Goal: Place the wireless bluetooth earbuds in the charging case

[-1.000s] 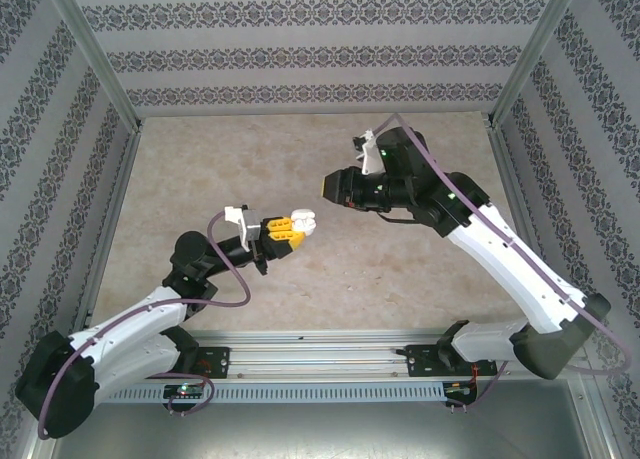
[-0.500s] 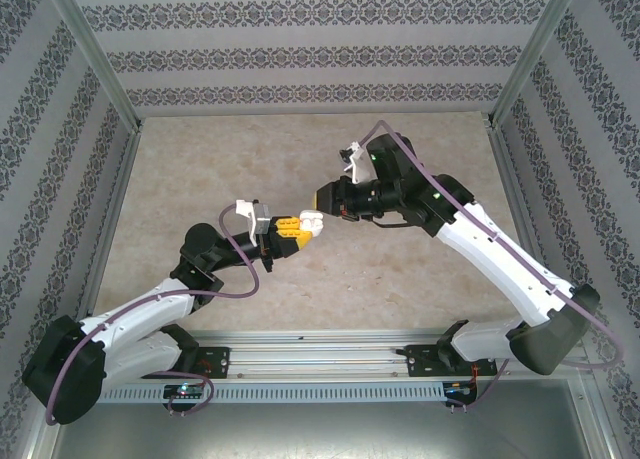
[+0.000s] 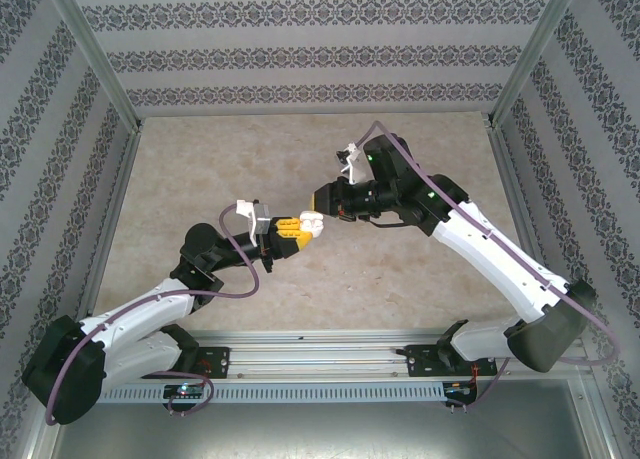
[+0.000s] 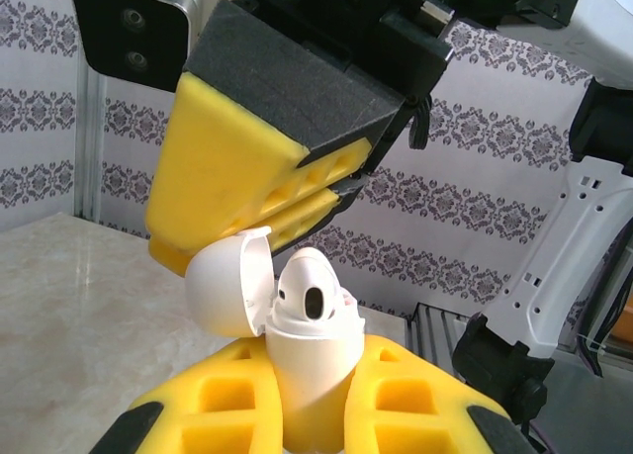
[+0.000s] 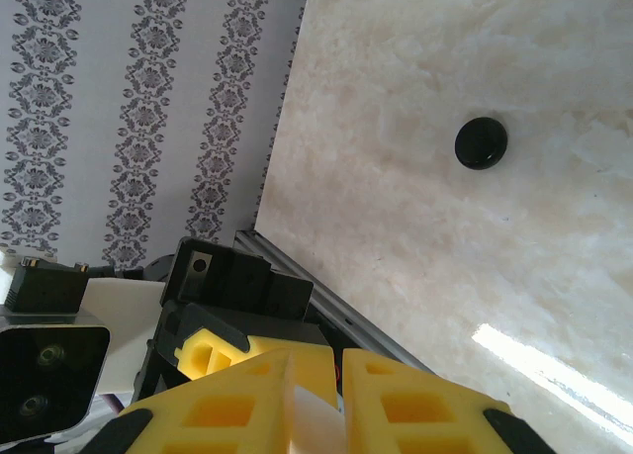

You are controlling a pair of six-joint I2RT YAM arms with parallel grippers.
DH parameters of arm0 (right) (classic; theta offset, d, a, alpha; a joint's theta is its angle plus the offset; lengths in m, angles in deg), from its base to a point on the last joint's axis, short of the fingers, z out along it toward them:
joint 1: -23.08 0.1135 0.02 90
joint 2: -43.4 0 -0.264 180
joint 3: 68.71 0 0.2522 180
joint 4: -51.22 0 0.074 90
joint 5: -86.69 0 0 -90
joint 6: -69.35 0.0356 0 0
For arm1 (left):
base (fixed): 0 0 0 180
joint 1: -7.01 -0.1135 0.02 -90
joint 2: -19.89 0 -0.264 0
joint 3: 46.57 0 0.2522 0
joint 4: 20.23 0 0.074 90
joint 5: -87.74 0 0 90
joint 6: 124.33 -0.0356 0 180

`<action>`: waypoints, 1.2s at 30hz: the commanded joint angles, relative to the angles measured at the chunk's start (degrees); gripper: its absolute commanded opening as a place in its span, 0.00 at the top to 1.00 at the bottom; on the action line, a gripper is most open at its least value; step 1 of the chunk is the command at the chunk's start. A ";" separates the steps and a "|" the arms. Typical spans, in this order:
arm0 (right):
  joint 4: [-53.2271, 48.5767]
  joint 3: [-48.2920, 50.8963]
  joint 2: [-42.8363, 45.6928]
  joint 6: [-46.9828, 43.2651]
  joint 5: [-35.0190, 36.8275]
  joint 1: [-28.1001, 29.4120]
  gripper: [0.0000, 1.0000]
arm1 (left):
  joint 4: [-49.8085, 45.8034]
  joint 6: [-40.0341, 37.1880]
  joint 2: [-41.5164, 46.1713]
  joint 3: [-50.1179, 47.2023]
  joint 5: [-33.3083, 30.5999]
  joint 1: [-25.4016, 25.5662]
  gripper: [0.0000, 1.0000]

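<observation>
Left gripper (image 3: pixel 297 228) clamps the open charging case (image 4: pixel 302 360); right gripper (image 3: pixel 320 201), grip unclear, crowds it.

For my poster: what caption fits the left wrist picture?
Left end effector grips the open charging case; the right end effector is close above it.

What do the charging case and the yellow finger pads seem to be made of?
Charging case: glossy white hard plastic, judging by its smooth sheen. Yellow finger pads: matte, probably soft foam or rubber, moulded with square pockets.
</observation>
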State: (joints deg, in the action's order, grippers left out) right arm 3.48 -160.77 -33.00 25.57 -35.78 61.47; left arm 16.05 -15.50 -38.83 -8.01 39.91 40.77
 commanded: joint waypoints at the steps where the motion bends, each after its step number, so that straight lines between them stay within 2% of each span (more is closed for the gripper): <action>1: 0.38 2.45 2.31 -0.61 -1.78 1.83 0.80 | 0.41 2.22 1.37 1.53 -4.04 0.74 1.00; 9: 4.36 6.29 6.11 0.18 -0.66 2.53 0.81 | -1.18 4.75 1.99 1.44 -7.39 0.61 1.00; 23: -0.12 6.97 6.00 -3.38 2.45 3.85 0.80 | -2.71 6.34 1.51 2.25 -9.20 0.61 1.00; 30: -5.55 5.53 8.69 -7.07 11.02 2.88 0.77 | -13.92 10.48 1.72 3.20 -17.83 0.52 1.00; 36: -6.97 9.27 13.31 -7.61 16.65 -0.56 0.73 | -24.69 9.63 -0.57 5.16 -23.37 0.43 1.00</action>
State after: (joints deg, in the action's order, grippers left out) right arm -1.02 -153.27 -22.38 19.40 -23.67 62.55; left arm -1.16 -6.80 -38.37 -4.78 22.01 41.49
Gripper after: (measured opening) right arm 0.261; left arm 0.126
